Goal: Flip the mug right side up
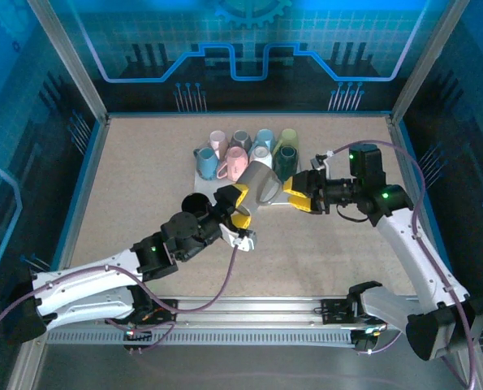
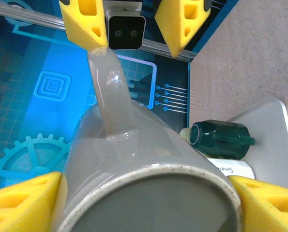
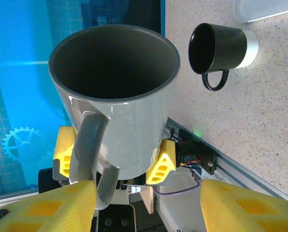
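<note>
The glossy grey ceramic mug point(image 1: 261, 183) hangs in the air above the middle of the speckled beige counter point(image 1: 144, 179), just in front of the pale grey tray point(image 1: 202, 169) of pastel mugs near the back edge. It lies roughly on its side, its open mouth towards the right claw point(image 1: 299, 195) and its base towards the left claw point(image 1: 241, 206).

The left claw is clenched on the mug's body near the base, a yellow finger point(image 2: 22, 200) pressed against each side. The right claw is released, its fingers spread wide on either side of the handle point(image 3: 85, 150); whether one of them touches it I cannot tell.

A black mug with a white base point(image 3: 221, 48) stands upright on the counter beside the left arm. A dark green mug point(image 2: 221, 140) sits at the tray's right end.
</note>
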